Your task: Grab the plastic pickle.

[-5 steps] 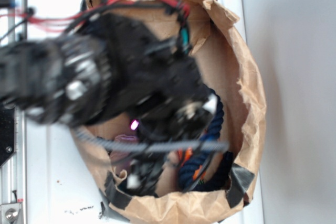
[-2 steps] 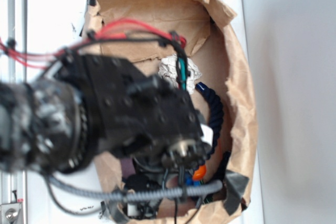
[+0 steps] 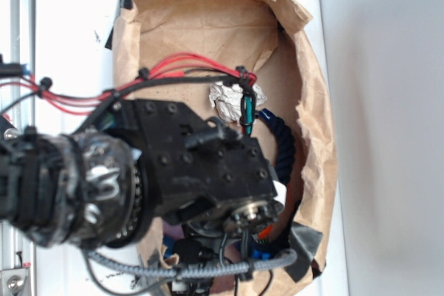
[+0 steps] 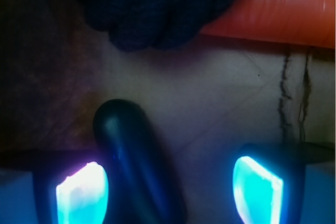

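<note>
Already the open gripper (image 4: 169, 190) straddles the plastic pickle (image 4: 137, 166), which lies lengthwise near its left pad (image 4: 81, 192), unpinched.

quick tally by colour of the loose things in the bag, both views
Dark green: 1, the plastic pickle, lying between the open fingers of the gripper
Orange: 1, the carrot
Navy: 1, the rope
White-silver: 1, a crumpled wad
Total: 4 loose things in the paper bag; the arm hides part of the bag floor.
</note>
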`<state>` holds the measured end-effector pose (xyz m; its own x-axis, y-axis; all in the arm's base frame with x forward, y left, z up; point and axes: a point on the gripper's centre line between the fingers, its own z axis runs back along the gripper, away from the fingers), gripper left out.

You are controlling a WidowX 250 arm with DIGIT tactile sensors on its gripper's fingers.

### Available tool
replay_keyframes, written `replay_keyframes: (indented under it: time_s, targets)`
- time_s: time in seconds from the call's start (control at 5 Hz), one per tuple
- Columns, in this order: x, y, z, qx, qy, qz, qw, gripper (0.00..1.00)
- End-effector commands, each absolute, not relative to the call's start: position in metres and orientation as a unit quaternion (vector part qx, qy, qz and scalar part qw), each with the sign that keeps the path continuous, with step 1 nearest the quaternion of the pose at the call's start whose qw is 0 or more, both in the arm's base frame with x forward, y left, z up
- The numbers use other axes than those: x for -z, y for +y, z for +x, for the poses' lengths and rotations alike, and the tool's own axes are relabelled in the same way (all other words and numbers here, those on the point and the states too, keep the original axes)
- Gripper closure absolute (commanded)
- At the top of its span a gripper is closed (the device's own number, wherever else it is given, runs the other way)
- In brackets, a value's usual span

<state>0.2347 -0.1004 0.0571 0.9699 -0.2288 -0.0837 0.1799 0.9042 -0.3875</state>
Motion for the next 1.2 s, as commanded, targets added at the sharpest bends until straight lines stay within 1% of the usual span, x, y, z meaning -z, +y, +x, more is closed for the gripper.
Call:
replay_keyframes:
  time_s: [0.0,0.2,0.4,0.6,0.8,1.0]
  targets:
    - [-0.071,-0.103,0.210,0.178,0.053,-0.195,0.963,0.00]
    - [-0.061,-0.108,0.202,0.193,0.072,-0.210,0.956,0.00]
    - [-0.050,-0.116,0.197,0.201,0.077,-0.203,0.955,0.00]
    - [-0.037,-0.127,0.183,0.208,0.068,-0.176,0.960,0.00]
    - [-0.036,-0.123,0.188,0.204,0.039,-0.132,0.969,0.00]
    - [-0.045,-0.118,0.192,0.181,0.012,-0.099,0.978,0.00]
